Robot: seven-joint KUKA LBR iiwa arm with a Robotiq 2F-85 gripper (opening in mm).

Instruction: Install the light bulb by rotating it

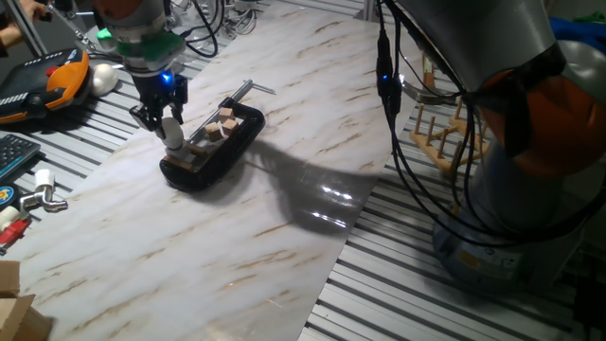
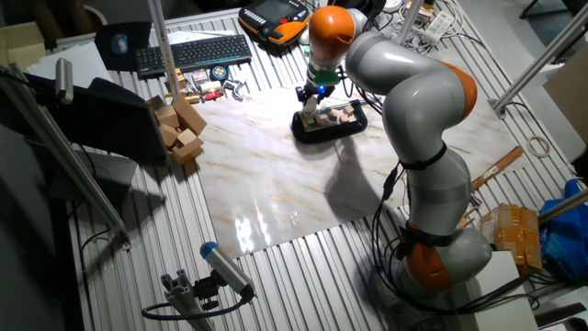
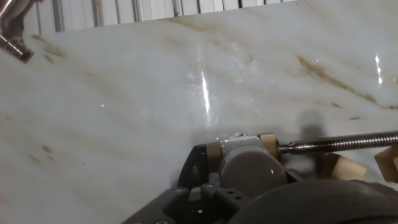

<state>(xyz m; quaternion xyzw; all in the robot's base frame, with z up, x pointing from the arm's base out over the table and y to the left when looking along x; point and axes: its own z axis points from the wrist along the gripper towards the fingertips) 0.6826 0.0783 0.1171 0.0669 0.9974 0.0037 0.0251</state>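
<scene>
The light bulb [image 1: 172,133] is a small frosted white globe with a grey screw base [image 3: 239,147]. It stands at the left end of a black tray [image 1: 237,142], its base in a wooden holder [image 3: 268,143]. My gripper [image 1: 163,116] hangs straight above it, its fingers closed on the globe. The hand view shows the globe [image 3: 252,169] close up, between dark finger parts at the lower edge. From the other fixed view, the gripper [image 2: 313,96] sits over the tray's [image 2: 360,123] near-left end, and the bulb is small but visible.
Several small wooden blocks [image 1: 223,121] lie in the tray, and a threaded metal rod [image 3: 339,142] runs beside the holder. An orange pendant [image 1: 64,78] and a white egg-shaped ball [image 1: 104,78] sit back left. A wooden rack [image 1: 443,133] stands right, with the arm's cables nearby.
</scene>
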